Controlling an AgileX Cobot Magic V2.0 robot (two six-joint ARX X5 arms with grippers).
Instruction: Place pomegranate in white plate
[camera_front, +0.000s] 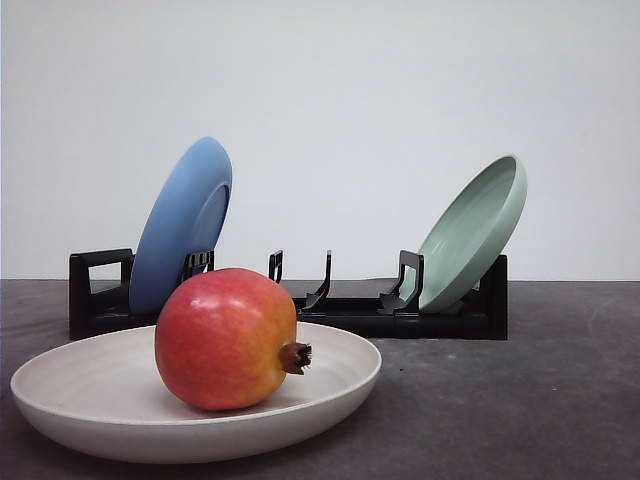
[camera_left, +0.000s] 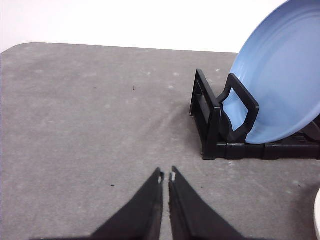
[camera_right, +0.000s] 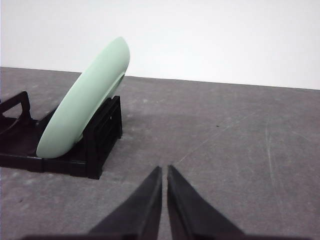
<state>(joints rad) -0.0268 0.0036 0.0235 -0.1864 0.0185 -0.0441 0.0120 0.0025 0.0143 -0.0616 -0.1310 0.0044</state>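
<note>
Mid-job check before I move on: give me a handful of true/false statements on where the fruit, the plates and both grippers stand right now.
1. The pomegranate sits in the white plate. True.
2. The pomegranate's dried crown points toward the blue plate. False: in the front view it points right, away from the blue plate.
3. The blue plate lies flat on the table. False: it stands tilted in the black rack, at the rack's left end.
4. The pale green plate leans in the rack's right end. True.
5. The left gripper holds the fruit. False: its fingers are closed on nothing, over bare table.
6. The right gripper is shut and empty. True.
</note>
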